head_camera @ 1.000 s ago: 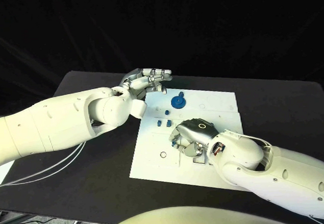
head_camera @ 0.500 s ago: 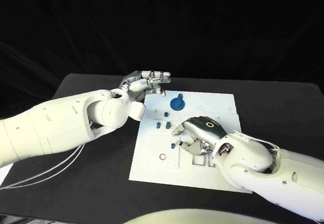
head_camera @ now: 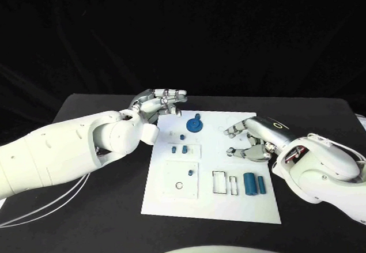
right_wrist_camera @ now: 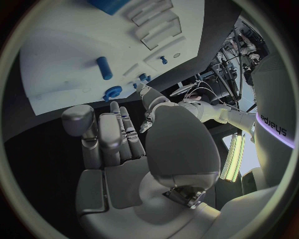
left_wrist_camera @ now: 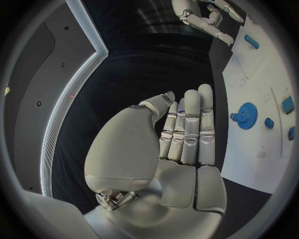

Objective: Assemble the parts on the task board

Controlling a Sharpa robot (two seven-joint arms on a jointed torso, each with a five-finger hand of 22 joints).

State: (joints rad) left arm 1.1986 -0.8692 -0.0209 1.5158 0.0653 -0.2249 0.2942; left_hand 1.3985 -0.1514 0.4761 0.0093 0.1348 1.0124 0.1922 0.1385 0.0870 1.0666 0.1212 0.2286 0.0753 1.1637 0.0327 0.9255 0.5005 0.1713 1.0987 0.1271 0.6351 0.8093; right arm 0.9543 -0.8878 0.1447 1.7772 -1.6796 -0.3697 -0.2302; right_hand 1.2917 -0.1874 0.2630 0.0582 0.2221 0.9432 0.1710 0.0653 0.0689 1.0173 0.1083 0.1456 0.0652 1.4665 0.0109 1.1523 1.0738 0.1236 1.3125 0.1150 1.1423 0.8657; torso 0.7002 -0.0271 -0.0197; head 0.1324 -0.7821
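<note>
The white task board (head_camera: 166, 199) lies mid-table. A blue gear (head_camera: 194, 124) sits at its far end, small blue pegs (head_camera: 180, 149) stand nearer, and one small peg (head_camera: 191, 173) stands in a square panel. Two blue cylinders (head_camera: 254, 184) lie side by side at the near right, beside two narrow slots (head_camera: 226, 183). My right hand (head_camera: 255, 138) hovers over the board's right edge, fingers spread, holding nothing. The right wrist view shows its bare palm (right_wrist_camera: 118, 149) and another blue cylinder (right_wrist_camera: 104, 67) on the board. My left hand (head_camera: 160, 99) hangs at the far left corner with straight, bare fingers (left_wrist_camera: 187, 129).
Black table (head_camera: 96, 207) surrounds the board on all sides. White cables (head_camera: 46, 198) trail across the near left of the table under my left arm. A round hole (head_camera: 179, 185) marks the board's near left panel.
My right hand has lifted off the slots in the board's middle and drawn back to its right edge, uncovering two blue cylinders. The left hand has stayed at the far corner.
</note>
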